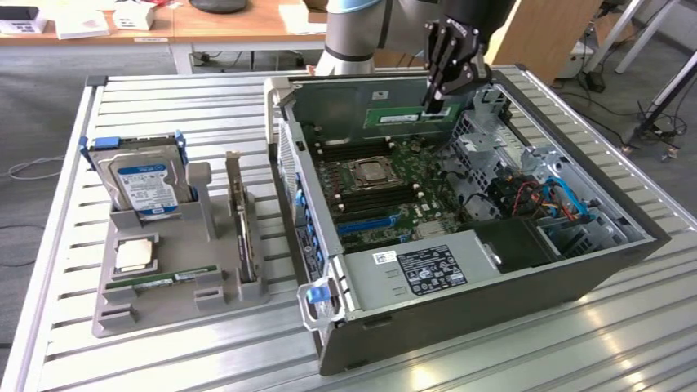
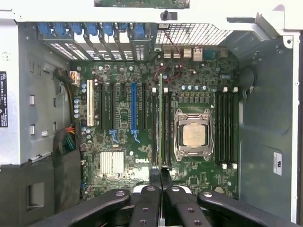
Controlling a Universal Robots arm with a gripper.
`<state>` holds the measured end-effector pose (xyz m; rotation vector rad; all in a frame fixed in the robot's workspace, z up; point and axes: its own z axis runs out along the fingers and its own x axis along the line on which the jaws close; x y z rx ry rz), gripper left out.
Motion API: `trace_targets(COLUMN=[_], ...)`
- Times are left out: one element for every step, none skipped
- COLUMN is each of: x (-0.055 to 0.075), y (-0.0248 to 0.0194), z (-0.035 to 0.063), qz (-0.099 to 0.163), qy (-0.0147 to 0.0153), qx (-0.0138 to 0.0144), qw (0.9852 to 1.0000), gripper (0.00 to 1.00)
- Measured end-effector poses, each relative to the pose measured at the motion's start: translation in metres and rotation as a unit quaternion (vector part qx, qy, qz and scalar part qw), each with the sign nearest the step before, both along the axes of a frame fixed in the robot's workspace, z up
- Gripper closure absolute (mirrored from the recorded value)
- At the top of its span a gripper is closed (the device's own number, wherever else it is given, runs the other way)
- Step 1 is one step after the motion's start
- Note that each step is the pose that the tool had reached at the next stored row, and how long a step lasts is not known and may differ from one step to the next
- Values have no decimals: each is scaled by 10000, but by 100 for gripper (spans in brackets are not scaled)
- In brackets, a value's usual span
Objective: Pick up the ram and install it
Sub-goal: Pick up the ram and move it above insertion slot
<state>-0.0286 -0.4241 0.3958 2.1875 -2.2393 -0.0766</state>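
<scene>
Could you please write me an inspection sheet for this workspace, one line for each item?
Surface: ribbed metal table carrying a grey holder and an open computer case.
Job's things: ram held above the motherboard.
Clutter: hard drive and processor chip in the holder.
Grippers: gripper over the case, jaws shut on the ram.
Cables: blue and red cables inside the case.
Surroundings: wooden desk behind, grey floor.

The computer case (image 1: 490,302) stands on the table (image 1: 610,351). On the exterior view's left of the case sits a tray (image 1: 120,314) bearing a hard drive (image 1: 147,184) and a processor (image 1: 136,255). Above the motherboard (image 1: 414,184) inside the case hangs the ram (image 1: 397,117), in the gripper (image 1: 435,104).
</scene>
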Motion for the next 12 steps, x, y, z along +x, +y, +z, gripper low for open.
trace_targets(x=[0,0,0,0,0,0,0,0,0,0,0,0], y=[0,0,0,0,0,0,0,0,0,0,0,0], z=[-12,-24,-35,-46,-57,-68,-79,-89,-100,-111,-121,-130], qz=[0,0,0,0,0,0,0,0,0,0,0,0], qy=[0,0,0,0,0,0,0,0,0,0,0,0], qx=[0,0,0,0,0,0,0,0,0,0,0,0], qw=[10000,10000,10000,10000,10000,10000,10000,10000,10000,10000,10000,10000], gripper=[88,88,88,88,88,88,88,88,88,88,88,88])
